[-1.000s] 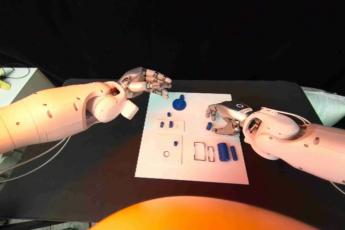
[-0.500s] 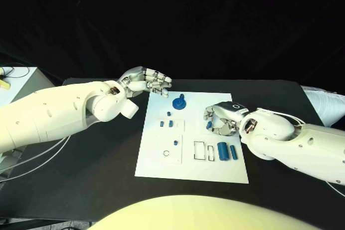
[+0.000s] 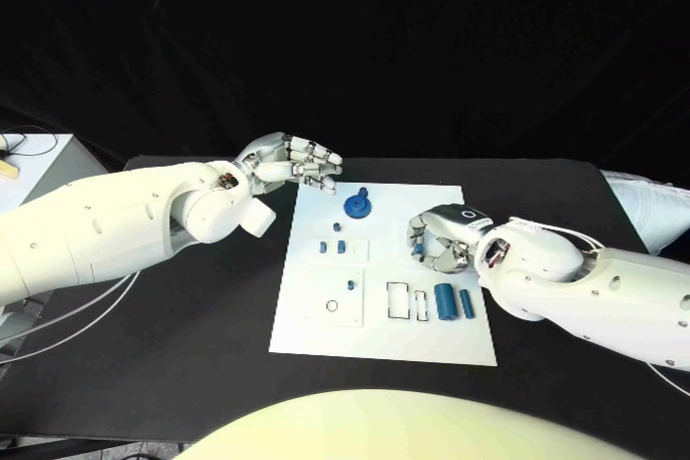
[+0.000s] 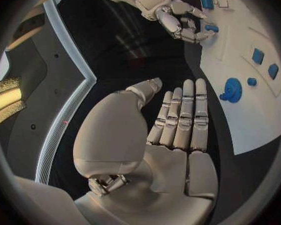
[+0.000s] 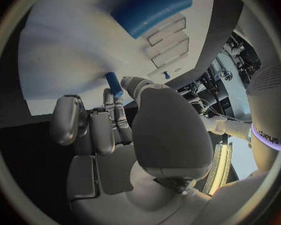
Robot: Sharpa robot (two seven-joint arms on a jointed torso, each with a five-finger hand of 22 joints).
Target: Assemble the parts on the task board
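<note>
A black table (image 3: pixel 172 380) under a dark backdrop carries the white board (image 3: pixel 386 335) at its middle. The right hand (image 3: pixel 443 238) is down over the board's right side, pinching a small blue peg (image 5: pixel 113 84) between thumb and fingertips; in the head view the peg shows just under the curled fingers. The left hand (image 3: pixel 295 163) hovers off the board's far left corner, fingers straight and together, holding nothing. Other parts lie loose on the board: a round knobbed piece (image 3: pixel 357 207) near the far edge, two small blocks (image 3: pixel 334 247) left of centre, and two cylinders (image 3: pixel 455 303) near the right edge beside rectangular slots (image 3: pixel 409 301). The peg looks light, rigid and smooth, so it could probably slip or twist in a loose pinch; a hold across its middle, leaving the lower end free, should suit insertion.
</note>
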